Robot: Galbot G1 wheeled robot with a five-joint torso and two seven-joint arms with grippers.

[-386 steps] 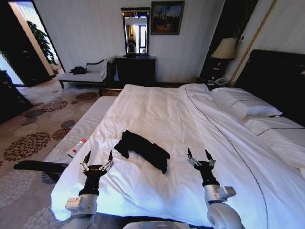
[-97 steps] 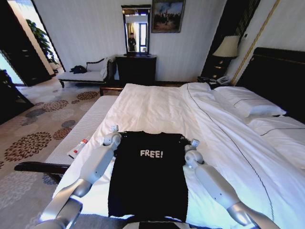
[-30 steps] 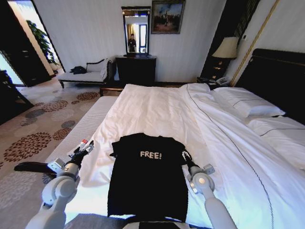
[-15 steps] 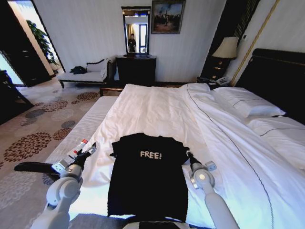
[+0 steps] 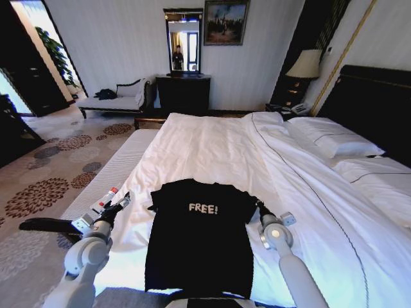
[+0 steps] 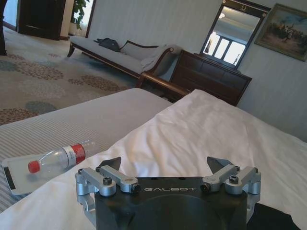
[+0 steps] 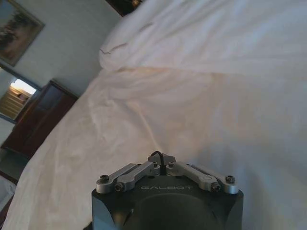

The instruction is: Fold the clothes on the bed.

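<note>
The black T-shirt (image 5: 199, 237) lies flat and smooth on the white bed (image 5: 212, 151), with "FREE!" in white on its chest; the left gripper (image 5: 119, 204) sits beside its left sleeve, fingers wide apart; the right gripper (image 5: 259, 204) sits by its right sleeve, fingers pressed together.

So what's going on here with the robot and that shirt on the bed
A two-armed robot stands at the foot of the bed, working on a black T-shirt. The shirt lies spread flat, lettering up, not yet folded. The left gripper is open, off the shirt's left side, near a water bottle on the bench. The right gripper is shut, beside the shirt's right sleeve; whether it pinches any fabric is unclear.
</note>
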